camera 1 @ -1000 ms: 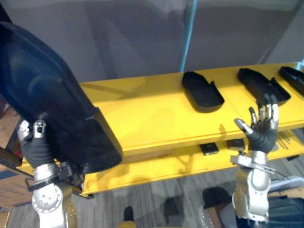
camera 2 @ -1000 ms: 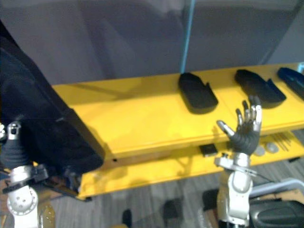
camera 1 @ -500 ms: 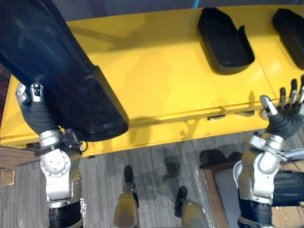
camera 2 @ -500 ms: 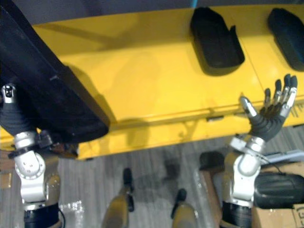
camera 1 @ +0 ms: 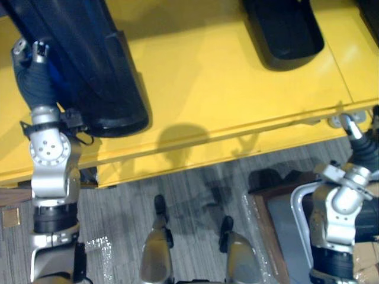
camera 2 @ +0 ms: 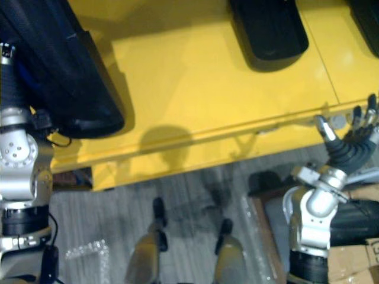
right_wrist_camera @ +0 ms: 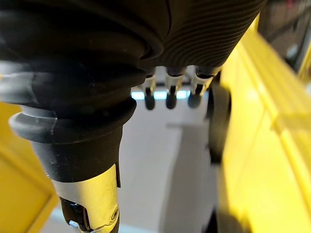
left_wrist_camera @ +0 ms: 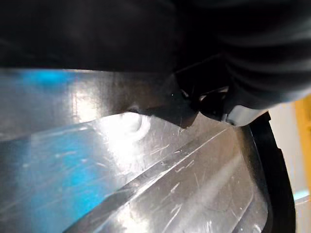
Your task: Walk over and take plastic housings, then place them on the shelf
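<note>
Since half a second ago my whole view has tipped down and closed in on the yellow shelf, so most of the shift is the camera's, not the things'. What has really changed: the big black housing that overhung the shelf's front edge now has its rounded end over the shelf top, just behind that edge. My right hand has dropped from above the shelf to its front edge. The left hand sits against the near side of that housing, whose glossy inner wall fills its wrist view. I cannot tell how that hand grips it. The right hand's fingers are straight and spread, holding nothing, with the shelf's yellow front running close alongside them. Just beside its thumb, a couple of pale round discs lie on the lower ledge. Well beyond those fingertips, a second black housing rests on the shelf top. A dark corner of a third housing lies past it, nearer the fingertips' outer side. Between the two hands, only bare yellow shelf top stands in the way. Below the right wrist, I see a cardboard box on the grey floor.
</note>
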Robot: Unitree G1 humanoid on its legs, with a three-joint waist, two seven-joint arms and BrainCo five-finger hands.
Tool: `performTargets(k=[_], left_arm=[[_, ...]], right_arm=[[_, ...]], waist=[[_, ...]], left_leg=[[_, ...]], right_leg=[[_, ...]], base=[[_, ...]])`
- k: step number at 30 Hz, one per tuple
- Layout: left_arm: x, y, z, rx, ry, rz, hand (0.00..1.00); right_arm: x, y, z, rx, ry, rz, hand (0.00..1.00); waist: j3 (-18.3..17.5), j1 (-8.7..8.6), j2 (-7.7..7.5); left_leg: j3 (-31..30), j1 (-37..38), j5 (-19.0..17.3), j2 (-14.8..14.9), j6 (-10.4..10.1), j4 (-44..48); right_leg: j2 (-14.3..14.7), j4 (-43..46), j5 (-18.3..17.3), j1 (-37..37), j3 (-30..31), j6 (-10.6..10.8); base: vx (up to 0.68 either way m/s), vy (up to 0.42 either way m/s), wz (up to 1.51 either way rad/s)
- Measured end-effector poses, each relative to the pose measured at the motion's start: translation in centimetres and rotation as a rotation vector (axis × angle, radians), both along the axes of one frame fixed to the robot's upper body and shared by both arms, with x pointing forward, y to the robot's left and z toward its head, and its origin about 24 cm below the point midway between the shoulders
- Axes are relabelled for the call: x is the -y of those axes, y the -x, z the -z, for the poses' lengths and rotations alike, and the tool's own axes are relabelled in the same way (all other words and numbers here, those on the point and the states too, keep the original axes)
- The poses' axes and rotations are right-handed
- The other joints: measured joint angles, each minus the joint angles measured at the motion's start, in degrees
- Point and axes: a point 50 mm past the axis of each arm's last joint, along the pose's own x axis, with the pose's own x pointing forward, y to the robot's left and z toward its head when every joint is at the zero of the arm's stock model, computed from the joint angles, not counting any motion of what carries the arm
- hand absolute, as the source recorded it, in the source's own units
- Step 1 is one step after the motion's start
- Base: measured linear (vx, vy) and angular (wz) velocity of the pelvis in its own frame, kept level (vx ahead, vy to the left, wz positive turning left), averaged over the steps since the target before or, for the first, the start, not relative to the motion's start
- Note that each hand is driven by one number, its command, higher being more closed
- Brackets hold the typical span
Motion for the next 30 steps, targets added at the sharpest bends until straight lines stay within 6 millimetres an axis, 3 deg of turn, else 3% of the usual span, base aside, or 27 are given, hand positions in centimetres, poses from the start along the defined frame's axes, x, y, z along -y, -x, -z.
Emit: performTargets(k=[2,4,8,10,12,15,21,30], left_arm=[[-0.5,-0.9,0.4,-0.064,0.009,0.001,1.0],[-1.3,-1.6,1.0,-0.137,0.047,0.014,1.0],[-2.1,-2.6,2.3,-0.233,0.107,0.023,1.0],[-2.0,-3.2,3.1,-0.283,0.144,0.045,1.0],[-1.9,-3.3,3.4,-0.301,0.143,0.05,1.0],[-1.3,-4.2,3.5,-0.32,0.183,0.084,1.0],[-1.5,-5.5,5.1,-0.422,0.249,0.014,1.0],[-1.5,-6.6,4.3,-0.448,0.277,-0.036,1.0]], right_arm=[[1.2,1.0,1.5,-0.058,-0.021,0.068,0.0],[1.9,2.5,3.2,-0.116,-0.04,0.125,0.0],[2.1,4.3,5.7,-0.22,-0.055,0.167,0.0],[1.7,5.1,8.1,-0.323,-0.08,0.164,0.0],[1.1,5.3,9.1,-0.368,-0.097,0.144,0.0],[-1.2,5.0,11.7,-0.472,-0.13,0.064,0.0],[-3.8,4.2,13.5,-0.541,-0.152,-0.041,0.0],[-5.1,4.2,15.1,-0.6,-0.185,-0.098,0.0]], waist=[[0.0,-0.3,0.01],[0.0,-1.76,0.03],[-0.2,-3.8,0.26],[-0.2,-4.51,0.31],[-0.5,-4.56,0.51],[-0.7,-4.74,0.74],[-0.8,-5.47,0.6],[-0.9,-6.31,0.31]], left_leg=[[1.3,0.9,-0.2,0.0,0.3,0.0],[2.5,1.7,-0.2,0.0,0.3,-0.1],[4.3,3.0,-0.2,0.0,0.3,-0.2],[4.9,4.4,-0.3,0.3,0.2,-0.6],[5.2,4.8,-0.4,0.3,0.2,-0.9],[6.1,4.5,-0.9,0.3,0.4,-1.2],[6.8,4.2,-0.7,0.0,0.4,-0.9],[5.7,2.7,-0.8,0.3,0.4,0.2]], right_leg=[[0.0,0.1,0.0,0.0,1.1,0.0],[0.0,0.1,0.1,0.1,2.1,0.1],[0.0,-0.2,0.3,0.7,2.9,0.4],[0.4,-1.1,0.7,2.0,3.3,0.7],[0.6,-1.7,1.1,2.3,3.6,0.7],[0.7,-3.7,2.4,2.4,4.2,1.0],[0.8,-5.5,3.8,2.4,5.4,1.5],[1.1,-5.9,3.8,2.2,5.4,1.4]], base=[[0.01,0.01,-0.23],[0.01,0.007,-0.2],[0.0,0.006,-0.15],[0.0,0.002,-0.11],[-0.01,0.014,-0.1],[-0.03,0.042,-0.1],[0.0,0.025,-0.07],[-0.01,-0.001,0.03]])
